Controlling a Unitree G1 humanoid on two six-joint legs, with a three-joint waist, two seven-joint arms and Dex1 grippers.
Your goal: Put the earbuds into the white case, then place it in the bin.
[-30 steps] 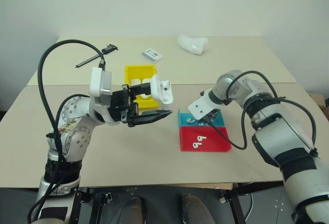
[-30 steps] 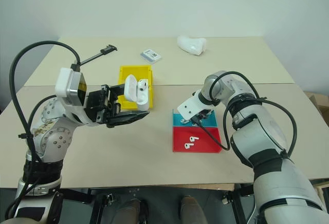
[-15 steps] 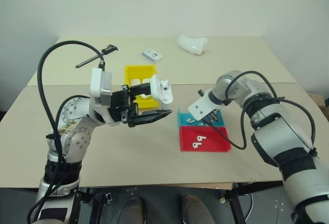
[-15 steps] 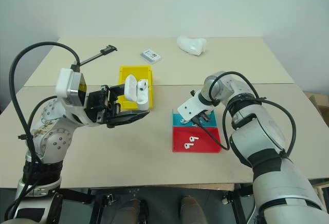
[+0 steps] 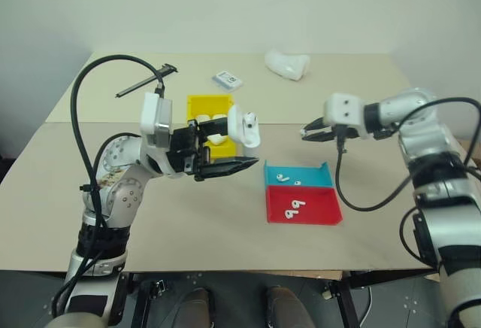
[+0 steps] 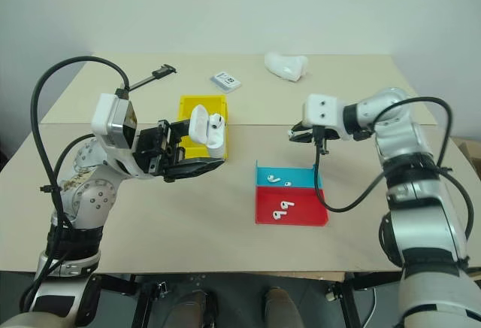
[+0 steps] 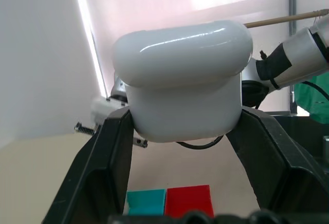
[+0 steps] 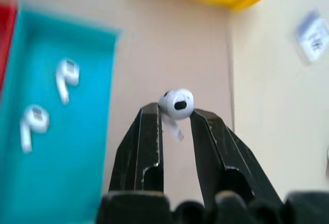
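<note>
One earbud (image 8: 176, 104) is pinched between the black fingertips of the right gripper (image 8: 175, 115), bud end up and stem hanging down in the gap. The gripper hangs in the air beside the teal tray (image 5: 316, 177), above the table (image 5: 188, 223). Two more earbuds lie loose in the teal tray (image 8: 67, 75) (image 8: 32, 121); two lie in the red tray (image 5: 319, 209) just beside it (image 5: 293, 206).

Left gripper (image 7: 182, 126) is clamped on the body of the white case (image 7: 182, 80), one finger on each side. In the head views the case (image 6: 206, 130) is held up with its lid flipped open, over the near edge of the yellow bin (image 6: 189, 107), well apart from the right gripper. White items already lie in the bin; what they are I cannot tell.

Step in hand, as judged: loading earbuds, with one earbud on its way to the open case. Next move calls for bringing the right gripper across to the case, turning the stem down into a free socket, then letting go. Risk: the earbud is glossy and held only at the neck, so it may twist or slip on insertion. Lid closing and binning are not yet done.
</note>
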